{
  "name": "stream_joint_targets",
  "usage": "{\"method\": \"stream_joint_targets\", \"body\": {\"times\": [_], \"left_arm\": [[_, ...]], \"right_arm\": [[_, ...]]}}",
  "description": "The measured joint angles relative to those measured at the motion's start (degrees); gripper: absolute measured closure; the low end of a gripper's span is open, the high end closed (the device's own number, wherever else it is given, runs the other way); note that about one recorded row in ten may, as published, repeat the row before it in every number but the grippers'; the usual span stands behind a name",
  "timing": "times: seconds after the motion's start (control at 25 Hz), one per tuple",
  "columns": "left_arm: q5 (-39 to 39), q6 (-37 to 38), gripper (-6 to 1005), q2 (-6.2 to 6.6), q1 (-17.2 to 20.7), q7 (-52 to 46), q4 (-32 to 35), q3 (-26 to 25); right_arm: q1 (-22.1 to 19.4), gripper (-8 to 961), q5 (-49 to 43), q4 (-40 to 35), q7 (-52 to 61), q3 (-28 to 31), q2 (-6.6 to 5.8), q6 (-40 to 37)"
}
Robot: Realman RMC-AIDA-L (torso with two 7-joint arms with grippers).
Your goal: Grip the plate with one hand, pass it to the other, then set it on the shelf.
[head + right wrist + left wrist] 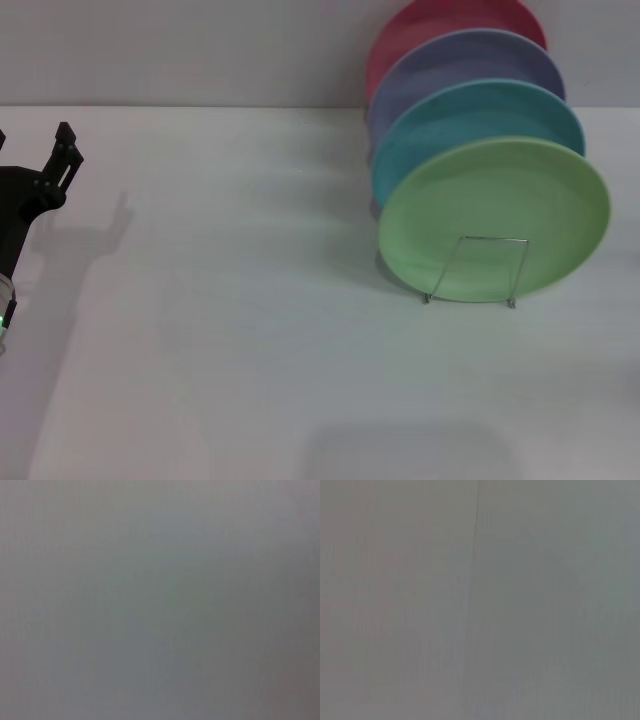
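The light green plate (pixel 495 215) stands on edge in the silver wire shelf (pixel 470 290) at the right of the table, the frontmost of a row. A wire loop of the shelf crosses its lower face. My left gripper (pixel 68 152) is black, sits at the far left edge of the head view, well away from the plate, and is open and empty. A green light (pixel 3 322) shows on its arm. My right gripper is out of view. Both wrist views show only a plain grey surface.
Behind the green plate stand a turquoise-blue plate (pixel 470 115), a lilac plate (pixel 465 62) and a red plate (pixel 420 25), all upright in the same row. The white table (pixel 220 300) runs back to a wall.
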Motion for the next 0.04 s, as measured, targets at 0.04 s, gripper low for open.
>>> {"method": "stream_joint_targets", "body": {"times": [0.04], "left_arm": [[-0.03, -0.13, 157, 0.01, -0.03, 0.01, -0.03, 0.0]], "right_arm": [[0.0, 227, 0.0, 0.0, 0.0, 0.0, 0.0, 0.0]]}}
